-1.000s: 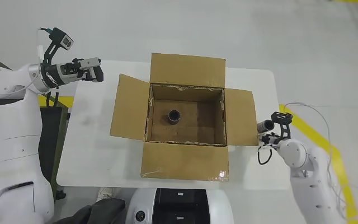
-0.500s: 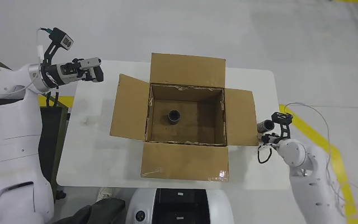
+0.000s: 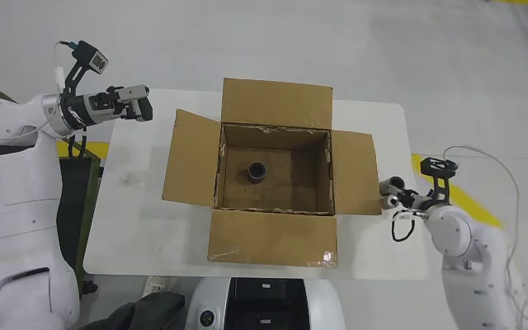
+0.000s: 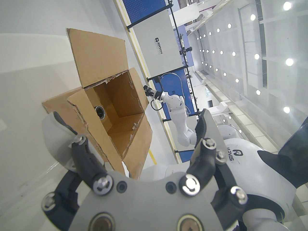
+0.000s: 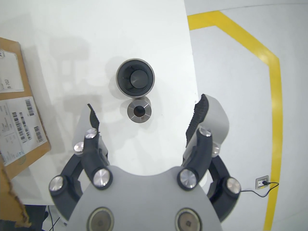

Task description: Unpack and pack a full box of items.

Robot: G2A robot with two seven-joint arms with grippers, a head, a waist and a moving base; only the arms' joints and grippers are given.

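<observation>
An open cardboard box (image 3: 276,173) stands mid-table with all its flaps folded out; a dark cylinder (image 3: 257,172) lies on its floor, also seen in the left wrist view (image 4: 99,112). On the table right of the box stand a dark cup-like cylinder (image 5: 135,80) and a smaller metal cylinder (image 5: 139,111). My right gripper (image 5: 147,104) hovers open just above and behind the two, holding nothing; in the top view it is at the table's right edge (image 3: 402,198). My left gripper (image 3: 136,103) is open and empty at the table's far left corner.
The white table (image 3: 132,206) has bare room left of the box and along its front. The box's right flap (image 5: 14,97) carries paper labels and lies close to the two cylinders. Yellow floor tape (image 5: 272,78) runs beyond the table's right edge.
My right arm has risen a little, staying beside the box flap, and its wrist has turned. The left arm and the box have not moved.
</observation>
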